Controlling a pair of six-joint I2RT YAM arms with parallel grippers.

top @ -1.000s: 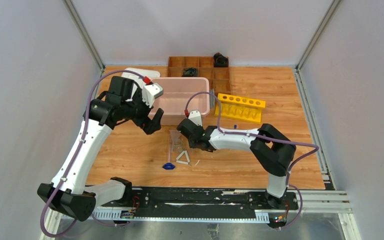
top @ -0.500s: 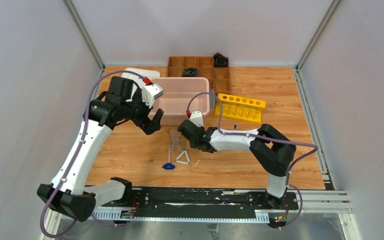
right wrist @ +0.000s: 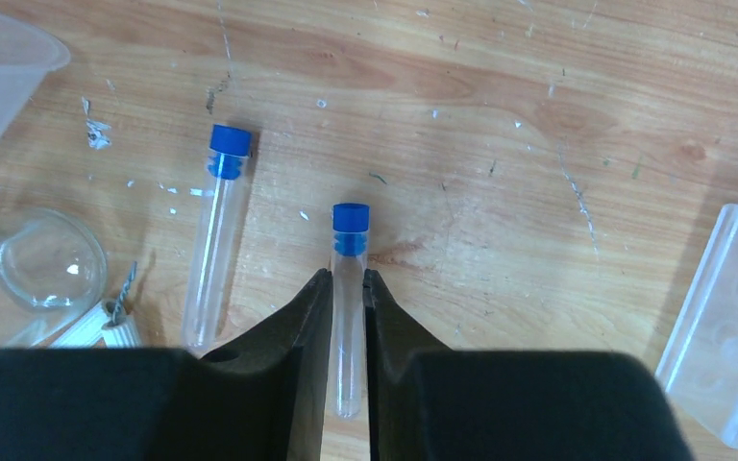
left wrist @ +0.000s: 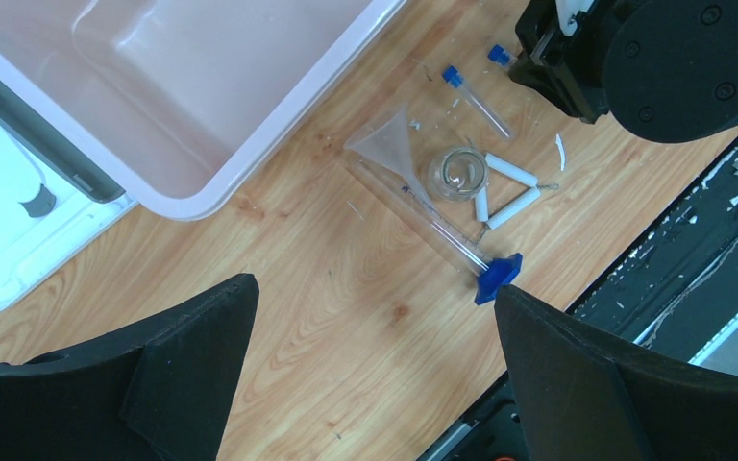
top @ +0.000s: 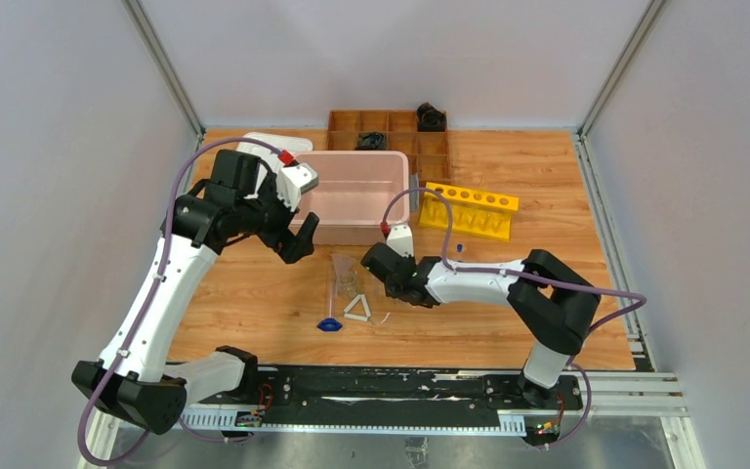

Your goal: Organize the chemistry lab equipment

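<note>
My right gripper (right wrist: 348, 279) is shut on a clear blue-capped tube (right wrist: 350, 240) low over the table; whether the tube is lifted I cannot tell. A second blue-capped tube (right wrist: 217, 240) lies just left of it. The clear funnel (left wrist: 391, 144), a round glass piece (left wrist: 458, 171), the white triangle (left wrist: 505, 188) and a long clear tube with a blue piece (left wrist: 497, 277) at its end lie together. A clear tube rack (right wrist: 730, 327) sits at the right. My left gripper (left wrist: 375, 288) is open and empty, above the table near the bin. In the top view the right gripper (top: 381, 269) sits right of the funnel (top: 342, 274).
A pink bin (top: 391, 213) stands behind the pile, with a white lid (top: 259, 145) to its left. A yellow rack (top: 469, 208) is right of the bin. The brown wooden tray (top: 388, 122) with black objects is at the back.
My right arm has shifted to the right and a little nearer, gripper included. The left arm has not moved.
</note>
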